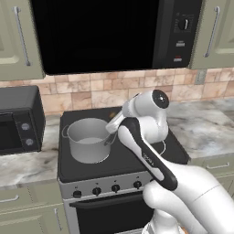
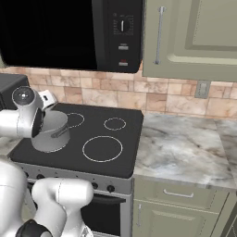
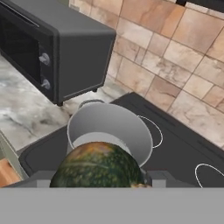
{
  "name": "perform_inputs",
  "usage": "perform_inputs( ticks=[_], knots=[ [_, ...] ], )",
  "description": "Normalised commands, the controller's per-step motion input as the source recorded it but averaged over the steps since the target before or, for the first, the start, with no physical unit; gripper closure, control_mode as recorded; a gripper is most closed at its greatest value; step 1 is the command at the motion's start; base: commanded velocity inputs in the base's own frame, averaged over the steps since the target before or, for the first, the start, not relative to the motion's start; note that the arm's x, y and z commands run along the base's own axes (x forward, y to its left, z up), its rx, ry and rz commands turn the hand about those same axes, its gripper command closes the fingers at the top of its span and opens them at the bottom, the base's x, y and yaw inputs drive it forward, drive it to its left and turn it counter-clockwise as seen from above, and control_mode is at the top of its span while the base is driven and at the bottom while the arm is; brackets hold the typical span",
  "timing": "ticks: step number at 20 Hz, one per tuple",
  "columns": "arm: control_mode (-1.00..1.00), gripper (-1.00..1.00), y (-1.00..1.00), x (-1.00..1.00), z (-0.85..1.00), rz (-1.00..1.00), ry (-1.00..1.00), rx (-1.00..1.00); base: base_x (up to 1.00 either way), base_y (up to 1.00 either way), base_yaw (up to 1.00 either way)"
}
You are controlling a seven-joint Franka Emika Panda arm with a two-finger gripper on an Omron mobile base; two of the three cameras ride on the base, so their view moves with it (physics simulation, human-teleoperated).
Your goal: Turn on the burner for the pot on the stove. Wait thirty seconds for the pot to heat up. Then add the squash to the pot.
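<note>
Squash (image 3: pixel 98 165) sits clamped in wide-set gripper (image 3: pixel 99 181) beside pot (image 3: pixel 110 129) rim; should centre over the opening, then release low.

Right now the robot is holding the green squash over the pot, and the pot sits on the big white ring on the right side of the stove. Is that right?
Not quite. The pot sits on the stove's left side, near the toaster oven; the big white ring is bare, as the right base view shows. The squash is beside the pot's rim, not yet above the pot.
</note>
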Motion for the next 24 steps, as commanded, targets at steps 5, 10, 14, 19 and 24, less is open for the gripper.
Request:
perform_inputs(
  ticks=[5,10,14,19,24],
  knots=[
    [-1.00,1.00,0.00,0.00,-0.20,0.00,0.00,0.00,0.00,0.00,0.00],
    [-1.00,1.00,0.09,0.04,-0.08,0.00,0.00,0.00,0.00,0.00,0.00],
    [-1.00,1.00,0.17,0.08,-0.19,0.00,0.00,0.00,0.00,0.00,0.00],
    [-1.00,1.00,0.14,0.09,-0.28,0.00,0.00,0.00,0.00,0.00,0.00],
    [-1.00,1.00,0.12,0.14,-0.27,0.00,0.01,0.00,0.00,0.00,0.00]
  ],
)
